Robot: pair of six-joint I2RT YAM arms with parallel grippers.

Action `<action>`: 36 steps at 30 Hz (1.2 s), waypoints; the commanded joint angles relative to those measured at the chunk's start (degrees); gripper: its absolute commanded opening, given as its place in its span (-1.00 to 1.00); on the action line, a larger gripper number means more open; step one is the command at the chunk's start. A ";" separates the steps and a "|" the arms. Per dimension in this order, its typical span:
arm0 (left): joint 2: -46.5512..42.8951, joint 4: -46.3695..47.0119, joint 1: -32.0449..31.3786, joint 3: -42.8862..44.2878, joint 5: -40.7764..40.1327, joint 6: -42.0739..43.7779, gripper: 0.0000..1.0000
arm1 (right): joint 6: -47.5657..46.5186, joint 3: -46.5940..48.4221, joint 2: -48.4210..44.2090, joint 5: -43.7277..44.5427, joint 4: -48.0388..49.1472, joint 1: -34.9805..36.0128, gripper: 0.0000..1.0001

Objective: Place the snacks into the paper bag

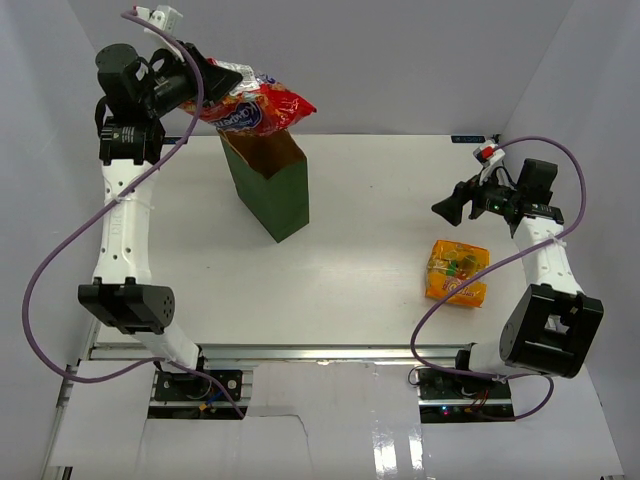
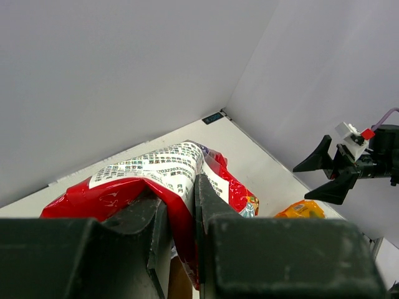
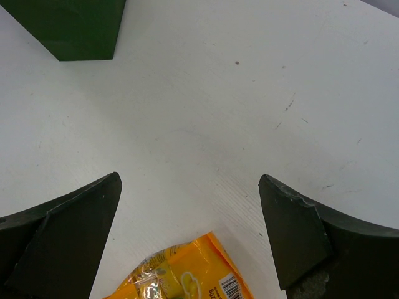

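Note:
My left gripper [image 1: 215, 85] is shut on the large red snack bag [image 1: 258, 107] and holds it in the air just above the open mouth of the dark green paper bag [image 1: 272, 195], which stands upright at the back left. In the left wrist view the red bag [image 2: 156, 174] is pinched between my fingers [image 2: 206, 205]. The large orange snack bag [image 1: 458, 272] lies flat on the table at the right. My right gripper [image 1: 452, 206] is open and empty, hovering just beyond the orange bag [image 3: 187, 277]. The small packets and the brown bar are out of view.
The white table [image 1: 360, 250] is enclosed by white walls at the back and sides. A corner of the green bag [image 3: 68, 28] shows at the top left of the right wrist view. The arm bases stand at the near edge.

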 commanded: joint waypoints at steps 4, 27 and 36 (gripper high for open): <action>0.16 7.58 0.07 1.78 3.03 3.00 -1.00 | 0.04 -0.41 0.45 -0.71 1.99 -0.92 0.94; -3.80 -0.16 0.86 -2.00 0.57 12.68 -1.00 | 0.74 0.21 2.21 -6.95 3.31 -1.45 0.96; -3.62 -0.95 0.86 -2.79 2.50 16.19 -1.00 | 1.44 -0.50 2.39 -7.12 4.37 -1.45 0.95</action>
